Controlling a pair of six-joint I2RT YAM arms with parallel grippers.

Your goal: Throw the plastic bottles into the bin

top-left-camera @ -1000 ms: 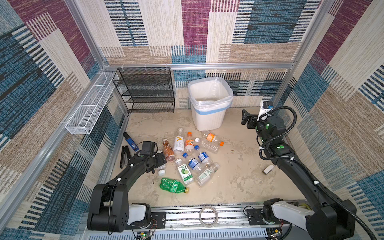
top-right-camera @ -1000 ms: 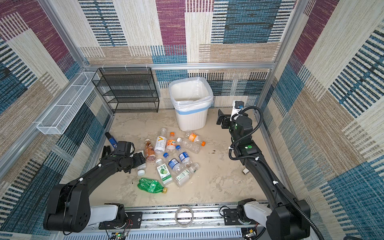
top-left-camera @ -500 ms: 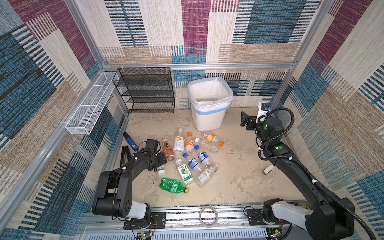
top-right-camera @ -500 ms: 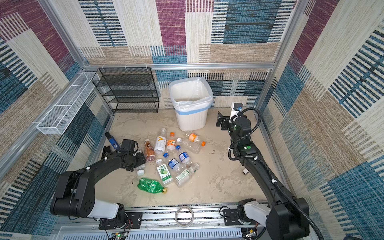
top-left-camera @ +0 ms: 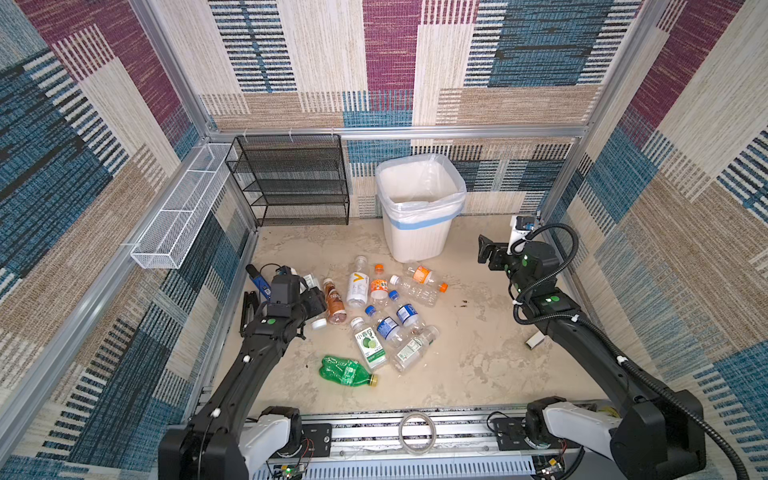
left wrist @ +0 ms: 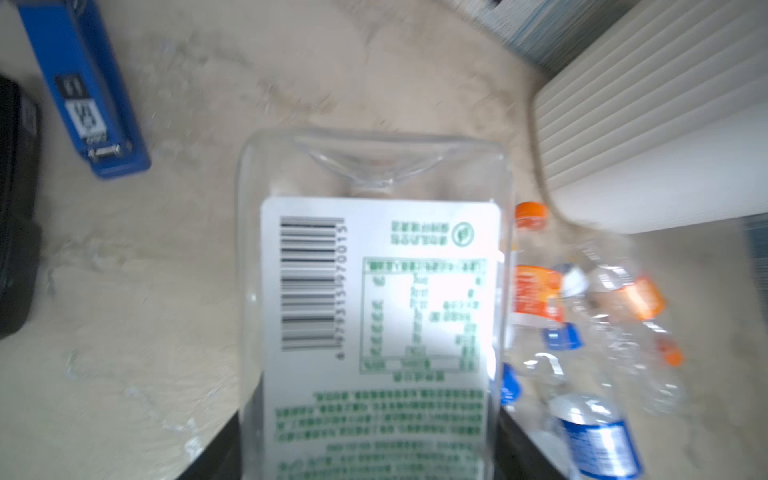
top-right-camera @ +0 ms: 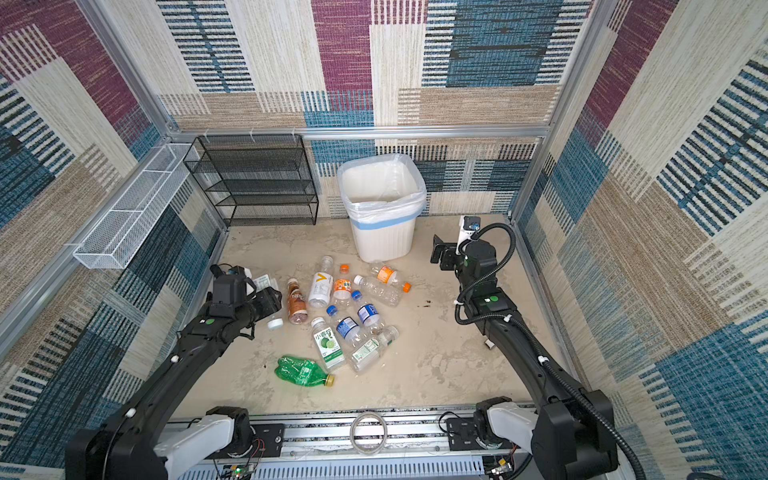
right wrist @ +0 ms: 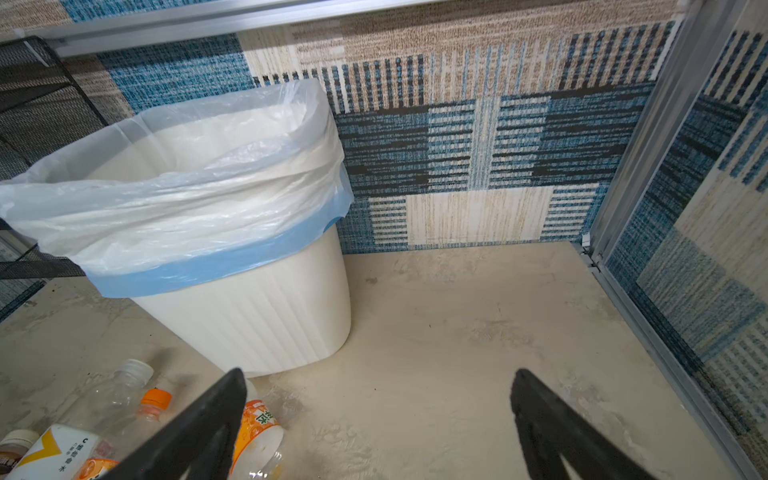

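Several plastic bottles lie scattered mid-floor, among them a crushed green one nearest the front. At the pile's left edge my left gripper sits low. In the left wrist view its black fingers press both sides of a clear square bottle with a white barcode label, whose base points away from the camera. The white ribbed bin, with its blue-banded liner, stands at the back. To its right my right gripper is open over bare floor, an orange-labelled bottle beside one finger.
A black mesh rack stands at the back left and a white wire basket hangs on the left wall. A blue-and-black tool lies left of my left gripper. A small white block lies by the right arm.
My left gripper's jaws have narrowed onto the square bottle and the left arm has shifted slightly. The right gripper has dipped a little and stays open.
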